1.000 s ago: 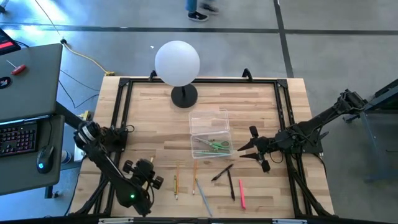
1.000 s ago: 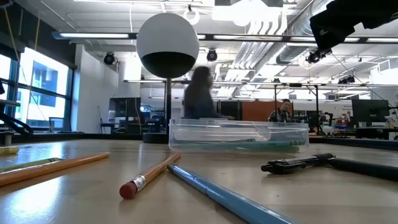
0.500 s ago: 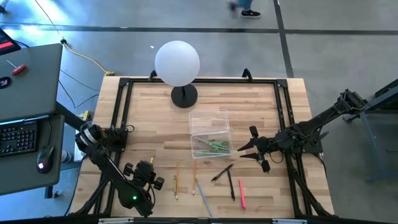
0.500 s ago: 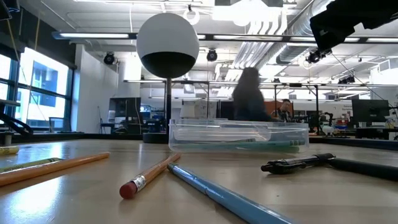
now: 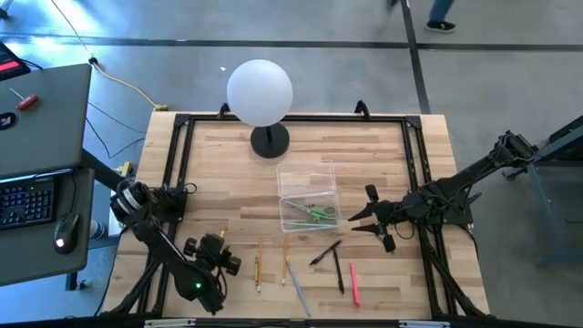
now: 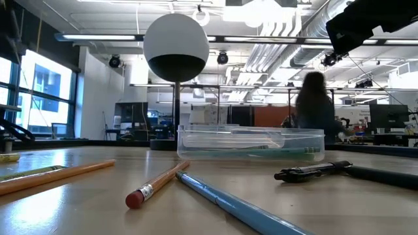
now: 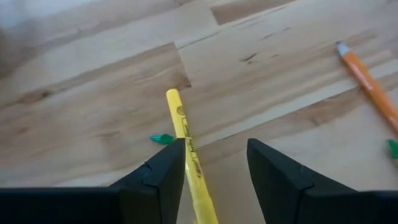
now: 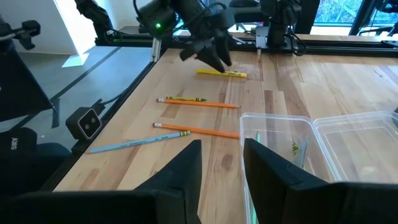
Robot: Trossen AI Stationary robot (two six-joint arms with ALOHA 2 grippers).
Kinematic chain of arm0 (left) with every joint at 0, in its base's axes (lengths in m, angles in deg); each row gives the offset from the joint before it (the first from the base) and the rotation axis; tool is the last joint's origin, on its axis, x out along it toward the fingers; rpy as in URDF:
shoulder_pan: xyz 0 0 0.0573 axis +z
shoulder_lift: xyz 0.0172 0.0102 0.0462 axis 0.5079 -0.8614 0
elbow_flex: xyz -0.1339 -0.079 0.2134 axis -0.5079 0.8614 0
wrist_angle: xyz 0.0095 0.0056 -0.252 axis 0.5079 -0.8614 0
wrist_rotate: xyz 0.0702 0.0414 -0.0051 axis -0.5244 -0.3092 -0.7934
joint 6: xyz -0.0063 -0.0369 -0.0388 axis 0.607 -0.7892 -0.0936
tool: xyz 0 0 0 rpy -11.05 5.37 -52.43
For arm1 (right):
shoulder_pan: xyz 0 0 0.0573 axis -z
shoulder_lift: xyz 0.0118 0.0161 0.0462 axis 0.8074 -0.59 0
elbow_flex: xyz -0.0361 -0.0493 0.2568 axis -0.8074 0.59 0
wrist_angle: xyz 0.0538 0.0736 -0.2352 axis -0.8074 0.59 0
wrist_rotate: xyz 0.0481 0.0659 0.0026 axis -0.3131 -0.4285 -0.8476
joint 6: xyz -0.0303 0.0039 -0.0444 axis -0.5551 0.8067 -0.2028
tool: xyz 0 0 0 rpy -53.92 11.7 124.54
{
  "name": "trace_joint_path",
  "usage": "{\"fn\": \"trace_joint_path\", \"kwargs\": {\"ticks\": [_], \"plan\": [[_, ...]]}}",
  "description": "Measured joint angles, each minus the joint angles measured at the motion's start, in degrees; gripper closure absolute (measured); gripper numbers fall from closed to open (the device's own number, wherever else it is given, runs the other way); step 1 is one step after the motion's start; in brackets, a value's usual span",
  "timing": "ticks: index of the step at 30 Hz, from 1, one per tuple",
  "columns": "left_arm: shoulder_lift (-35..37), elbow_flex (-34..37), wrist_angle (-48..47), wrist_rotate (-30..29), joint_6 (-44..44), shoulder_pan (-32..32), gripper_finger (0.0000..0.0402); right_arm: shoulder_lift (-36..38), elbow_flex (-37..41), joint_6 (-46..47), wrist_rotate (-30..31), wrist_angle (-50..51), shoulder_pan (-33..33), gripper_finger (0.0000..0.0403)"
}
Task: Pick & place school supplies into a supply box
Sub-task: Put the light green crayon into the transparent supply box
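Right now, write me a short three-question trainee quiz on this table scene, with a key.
1. True or false: the scissors lie inside the clear box.
2. Which gripper hangs over the yellow pencil?
A. left gripper
B. right gripper
C. neither
3. Fill in: beyond the box stands a white ____ lamp.

Key
1. True; they show green through the box wall.
2. A; its open fingers straddle the pencil without gripping it, while the right gripper waits open beside the box.
3. globe
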Motion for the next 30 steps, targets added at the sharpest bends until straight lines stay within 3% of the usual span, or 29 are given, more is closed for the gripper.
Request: {"fn": "trace_joint_path", "kwargs": {"ticks": [8, 14, 20, 30], "plan": [[0.0, 4.6, 1.7, -2.2, 0.0, 0.0, 0.0197, 0.0, 0.0, 0.0, 0.0, 0.0, 0.0, 0.0304], [0.0, 4.7, 0.3, 1.4, 0.2, 0.0, 0.0197, 0.0, 0.0, -2.0, 0.0, -0.1, 0.0, 0.0304], [0.0, 4.7, -0.4, -0.5, 0.1, -1.4, 0.0197, 0.0, 0.0, -3.1, 0.0, -0.1, 0.0, 0.0304], [-2.6, 9.2, 2.9, -2.2, -8.0, -5.6, 0.0197, 0.0, 0.1, -3.4, -0.1, -0.4, 0.0, 0.0304]]}}
